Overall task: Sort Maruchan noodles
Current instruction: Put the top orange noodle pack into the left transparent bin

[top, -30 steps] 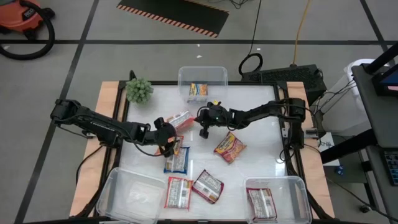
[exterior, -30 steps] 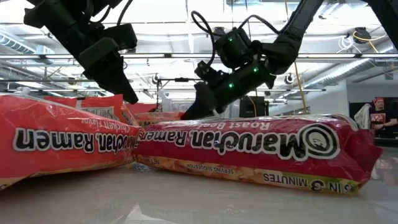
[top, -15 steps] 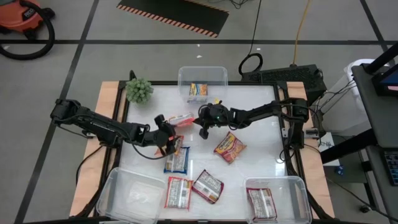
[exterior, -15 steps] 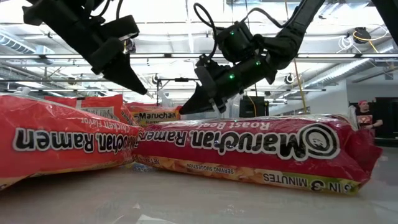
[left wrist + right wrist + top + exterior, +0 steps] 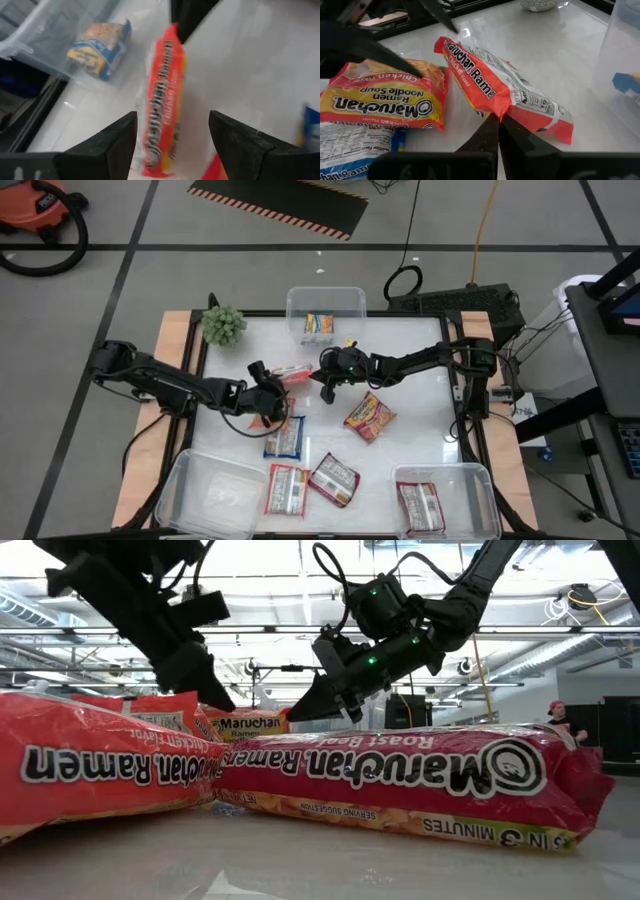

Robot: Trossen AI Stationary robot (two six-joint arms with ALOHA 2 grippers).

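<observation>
The white, glossy surface [image 5: 420, 410] is a rectangle framed by dark rails and pale wood side strips. Three clear plastic tubs with rounded corners sit at its edges: a far tub [image 5: 326, 308] holding a blue-and-yellow packet [image 5: 319, 325], a near-left tub [image 5: 205, 492], and a near-right tub [image 5: 445, 498] holding a red-and-white packet [image 5: 420, 507]. A green bushy plant [image 5: 224, 325] stands at the far-left corner.

The two dark jointed arms reach in toward the middle. The right end effector [image 5: 327, 385] has its fingers pinched together on the edge of an orange-red crinkly packet [image 5: 495, 87], flat and rectangular, which hangs tilted from that grip above the surface. The left end effector [image 5: 268, 402] is spread wide, its fingers [image 5: 105, 145] on either side of that same packet without touching it.

Just beside the left end effector lies an orange-yellow chicken-flavour packet [image 5: 387, 100], partly overlapping a blue-and-white packet [image 5: 284, 437]. An orange-and-red packet [image 5: 369, 416] lies apart toward the right. Two red-and-white packets [image 5: 287, 489] [image 5: 334, 479] lie side by side near the front edge, their film wrinkled and shiny.
</observation>
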